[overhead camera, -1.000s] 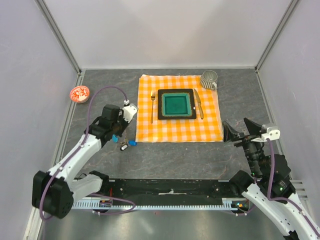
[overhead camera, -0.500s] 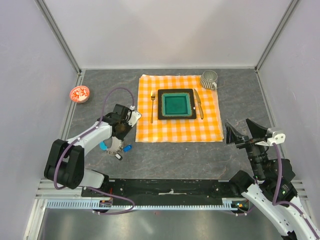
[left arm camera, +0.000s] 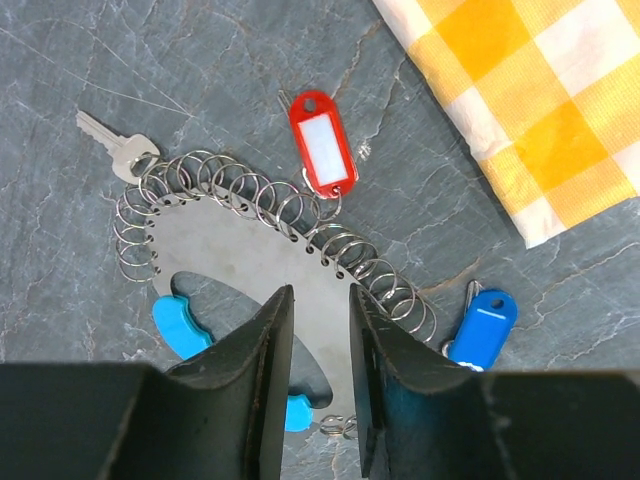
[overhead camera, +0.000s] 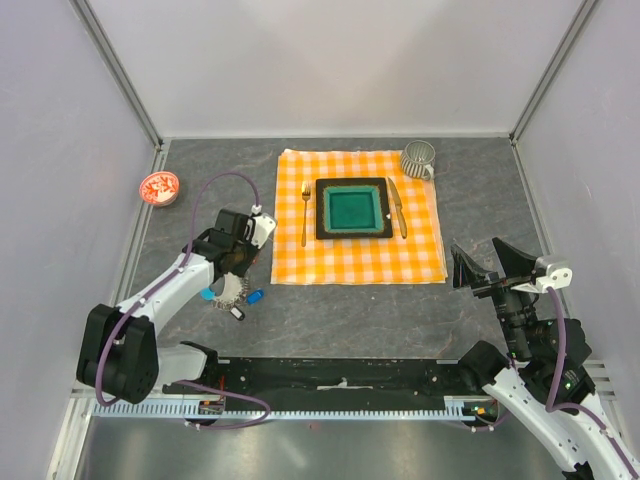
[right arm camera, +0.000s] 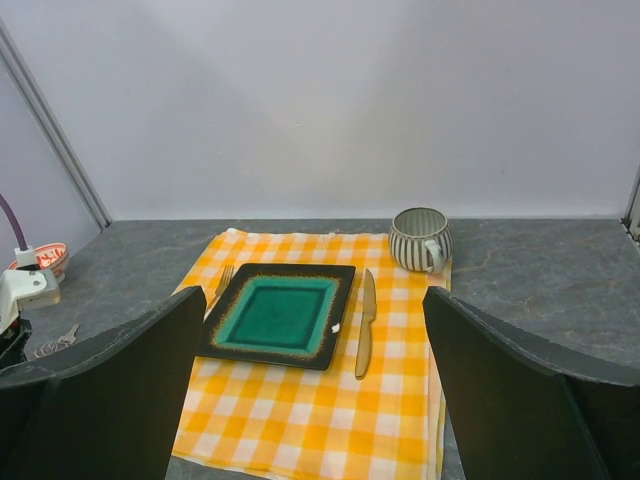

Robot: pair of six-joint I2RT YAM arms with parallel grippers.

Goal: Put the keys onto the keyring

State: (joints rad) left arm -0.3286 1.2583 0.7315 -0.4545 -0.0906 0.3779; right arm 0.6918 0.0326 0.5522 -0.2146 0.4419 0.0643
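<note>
The left claw has drawn back to hover directly over the keyring, jaws opened to a slit, grasp impossible to tell, red-tagged key just ahead, so threading seems about to start.

Keyring lying flat on grey tabletop, near corner of checked cloth: silvery plate, curved edge being lined by row of small wire rings, cyan-blue clip sitting at opposite edge. Silver key pointing outward, head overlapping end ring. Red tag touching rings mid-row. Blue tag with small key lying at other end; attachment unclear.
</note>
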